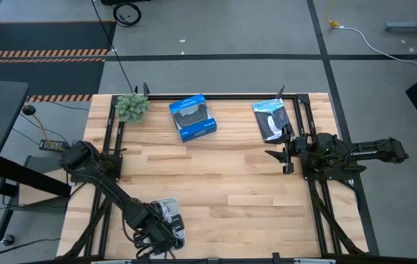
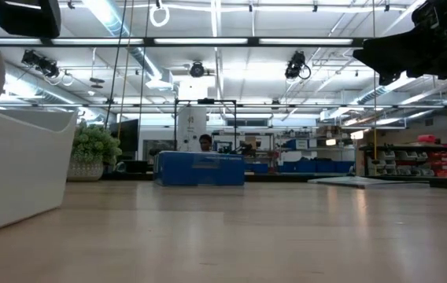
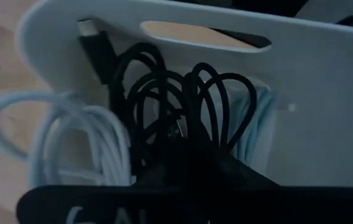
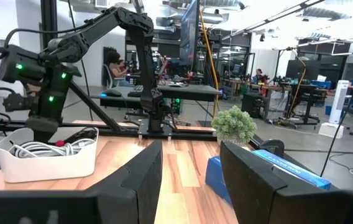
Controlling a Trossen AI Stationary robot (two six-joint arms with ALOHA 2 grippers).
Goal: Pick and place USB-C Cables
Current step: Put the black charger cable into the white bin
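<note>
On the wooden table (image 1: 252,183) the left gripper (image 1: 153,233) hangs just over the white bin (image 4: 47,163), grip unclear, above tangled black cable (image 3: 164,112) and white cable (image 3: 83,140), so 2 might lift together; right gripper (image 4: 189,180) waits open.

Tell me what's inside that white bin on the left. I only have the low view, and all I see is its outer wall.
Observer: The left wrist view looks into the white bin. It holds a coiled black cable beside a white cable.
Operator: Which arm is at the bin?
Observer: In the high view the left gripper is right over it, on the table's left side.
Operator: And the other arm?
Observer: The right gripper is open and empty at the table's right side, close to the black-and-blue packet.
</note>
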